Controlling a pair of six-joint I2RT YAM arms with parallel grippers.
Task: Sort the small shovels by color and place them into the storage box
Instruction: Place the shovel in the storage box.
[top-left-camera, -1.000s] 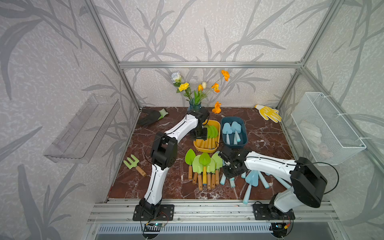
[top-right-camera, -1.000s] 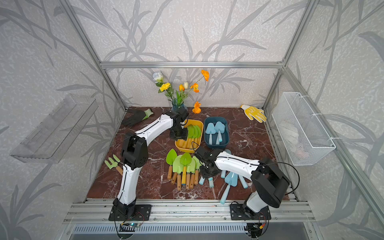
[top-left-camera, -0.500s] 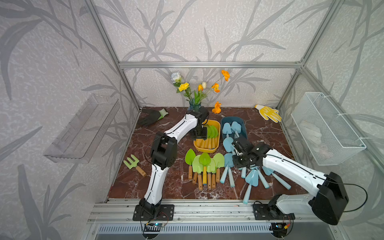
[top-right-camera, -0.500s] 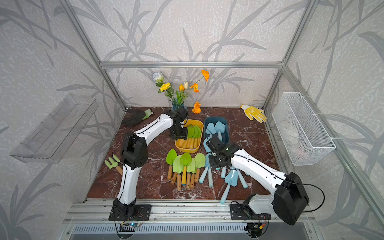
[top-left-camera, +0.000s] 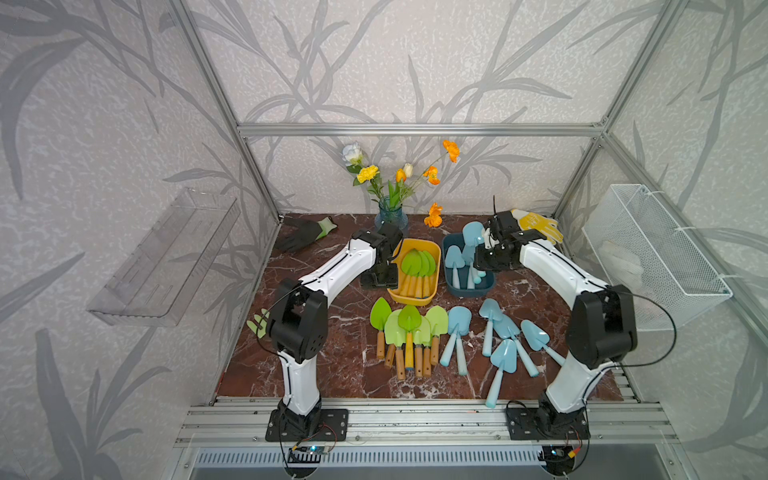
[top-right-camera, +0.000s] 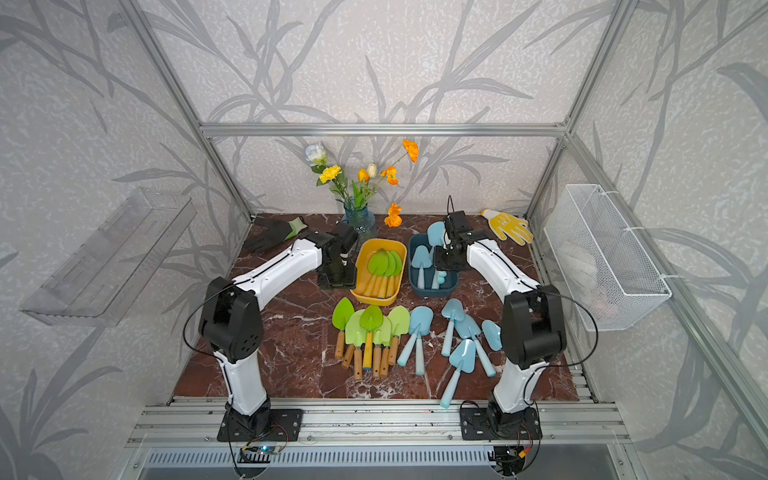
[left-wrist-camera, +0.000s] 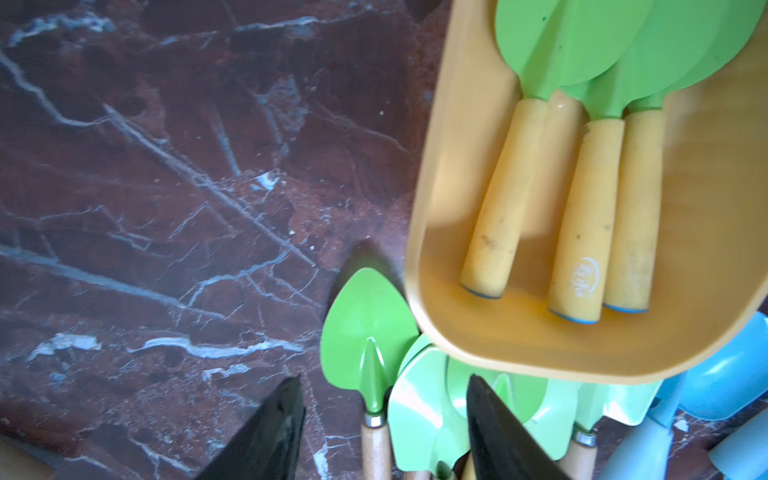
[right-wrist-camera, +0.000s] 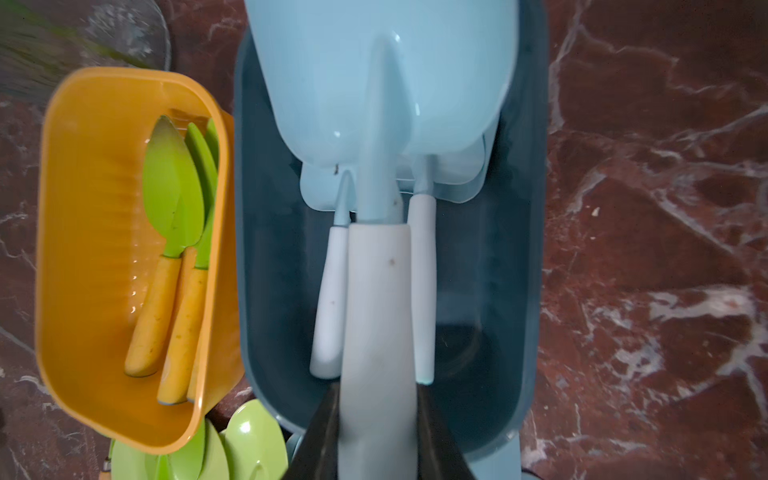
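Several green small shovels (top-left-camera: 409, 332) and pale blue ones (top-left-camera: 503, 336) lie in front of two storage boxes. The yellow box (top-left-camera: 411, 300) holds green shovels (left-wrist-camera: 582, 54) with yellow handles. The dark blue box (top-left-camera: 469, 293) holds pale blue shovels (top-left-camera: 455, 259). My right gripper (right-wrist-camera: 378, 388) is shut on the handle of a pale blue shovel (right-wrist-camera: 382, 104), held over the blue box (right-wrist-camera: 498, 270) with its blade toward the back wall. My left gripper (left-wrist-camera: 384, 380) hangs open and empty beside the yellow box (left-wrist-camera: 419, 232), above a wooden-handled green shovel (left-wrist-camera: 368, 324).
A green rake (top-left-camera: 257, 324) lies at the left edge, partly behind my left arm. At the back are a dark glove (top-left-camera: 307, 232), a flower vase (top-left-camera: 390, 212) and a yellow glove (top-left-camera: 536, 226). A wire basket (top-left-camera: 652, 257) hangs on the right wall, a clear shelf (top-left-camera: 166, 257) on the left.
My right gripper has risen from the blue pile on the table and carried a pale blue shovel back over the blue box. The left arm has moved left from over the edge of the yellow box.
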